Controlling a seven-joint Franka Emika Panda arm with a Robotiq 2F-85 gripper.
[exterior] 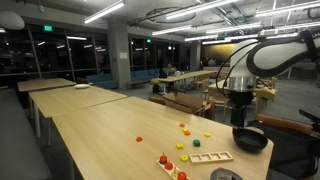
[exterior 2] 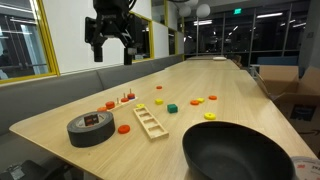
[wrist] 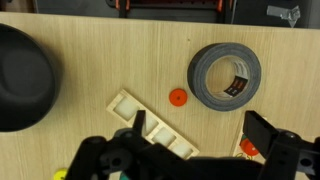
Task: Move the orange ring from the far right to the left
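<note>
1. The gripper is hanging high above the wooden table with its jaws spread wide and nothing between them. The wrist view is showing both fingers apart over the slotted tray and the peg stand.
2. An orange ring is lying flat on the table, just beside the roll of grey tape and near the end of the slotted wooden tray. In an exterior view the same ring is sitting between the tape and the tray.
3. Other small coloured pieces are lying scattered past the tray, and a peg stand is carrying a few rings. I cannot tell for certain which orange piece counts as "far right", but this ring looks the likeliest.
4. I am judging the step in hand to be the approach: nothing is grasped, and the ring is resting untouched.
5. The next move is calling for a descent that centres the open jaws over the ring. The fingers must clear the tape roll on one side and the tray on the other before closing.
6. The black bowl is sitting well apart from the ring and is not obstructing the path.
</note>
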